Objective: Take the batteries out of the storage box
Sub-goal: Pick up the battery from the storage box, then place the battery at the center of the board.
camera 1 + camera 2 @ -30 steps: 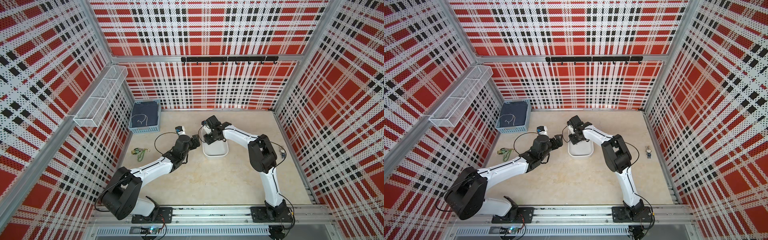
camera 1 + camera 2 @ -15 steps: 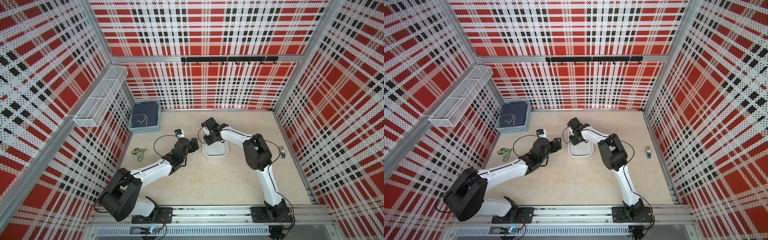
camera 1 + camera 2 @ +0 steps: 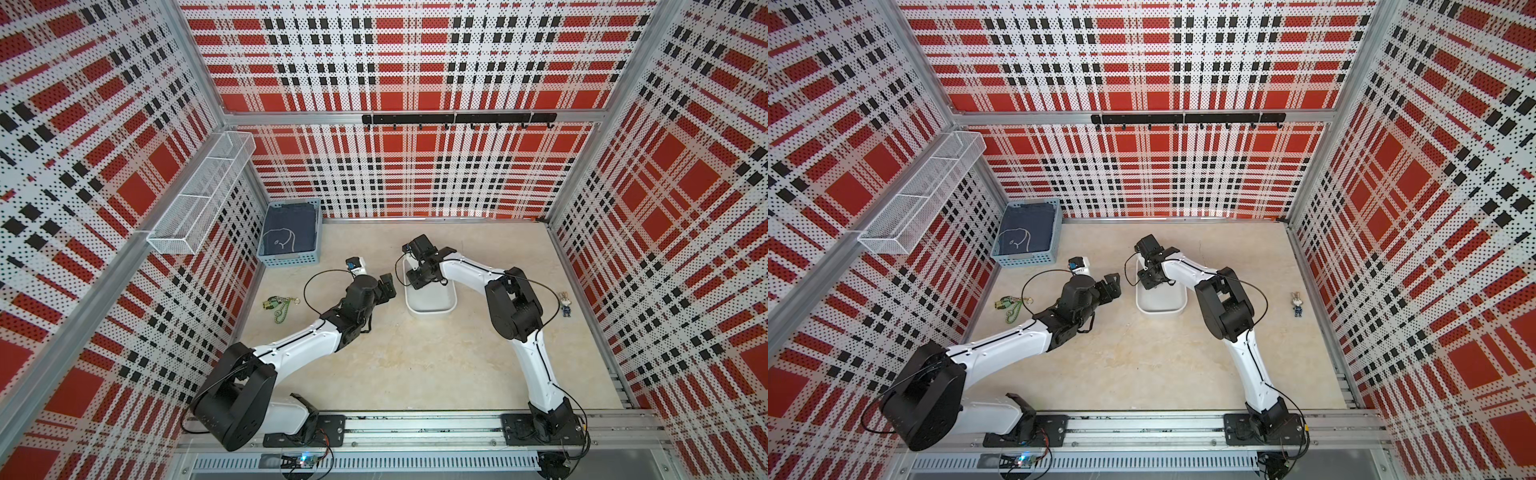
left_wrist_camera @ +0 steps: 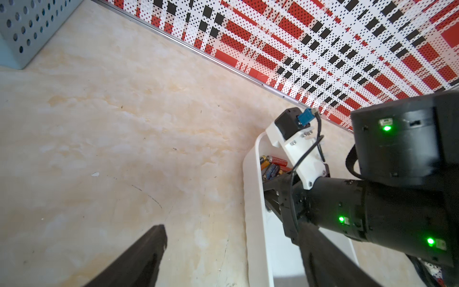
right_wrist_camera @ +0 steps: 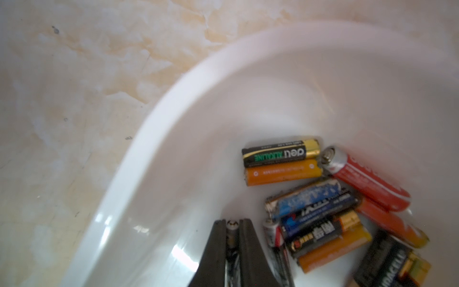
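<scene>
Because the right arm covers the box's far end in both top views, its contents are hidden there; a blue basket holds dark cloth. From the left wrist, the left gripper hangs beside the box, fingers wide, and batteries lie heaped in one corner. From the right wrist, the right gripper pinches one thin cell beside the heap. Light, rigid, slick cylinders likely roll; clamping across the middle seems safest.

I see a light-blue basket holding dark cloth in the far left corner. A green keyring lies nearby, a rabbit figurine by the right wall.
</scene>
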Available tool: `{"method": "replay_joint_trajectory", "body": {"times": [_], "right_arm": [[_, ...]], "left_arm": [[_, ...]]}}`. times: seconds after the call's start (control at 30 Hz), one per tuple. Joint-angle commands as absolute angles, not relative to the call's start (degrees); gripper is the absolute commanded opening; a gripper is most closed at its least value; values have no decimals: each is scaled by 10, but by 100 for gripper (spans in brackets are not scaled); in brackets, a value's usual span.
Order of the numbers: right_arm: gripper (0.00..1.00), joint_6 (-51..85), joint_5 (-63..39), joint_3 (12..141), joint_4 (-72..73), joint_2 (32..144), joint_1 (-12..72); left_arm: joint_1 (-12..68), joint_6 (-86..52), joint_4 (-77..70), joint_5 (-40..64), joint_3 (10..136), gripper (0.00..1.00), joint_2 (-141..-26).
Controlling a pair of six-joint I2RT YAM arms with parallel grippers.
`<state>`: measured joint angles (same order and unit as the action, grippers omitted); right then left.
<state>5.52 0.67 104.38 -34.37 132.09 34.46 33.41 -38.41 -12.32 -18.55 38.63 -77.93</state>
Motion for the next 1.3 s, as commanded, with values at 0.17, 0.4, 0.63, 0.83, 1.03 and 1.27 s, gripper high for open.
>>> {"method": "replay_joint_trajectory", "body": {"times": [0.17,0.4,0.63,0.83,1.03,1.27], "right_arm": [[0,129,-16,1036,-365,1235,336],[0,200,10,953,-348,1126,278],[0,203,57,885,-355,1118,174],[0,183,33,893,-344,1181,157],[0,185,18,920,-328,1236,157],[3,193,14,949,-327,1273,157]], "left_arm": [[335,-370,-86,-205,427,90,-775],[377,-370,-17,-237,536,89,-840],[405,-401,74,-210,710,81,-978],[416,-434,120,-176,808,76,-1079],[424,-448,151,-166,861,69,-1142],[425,-449,181,-159,906,67,-1193]]}}
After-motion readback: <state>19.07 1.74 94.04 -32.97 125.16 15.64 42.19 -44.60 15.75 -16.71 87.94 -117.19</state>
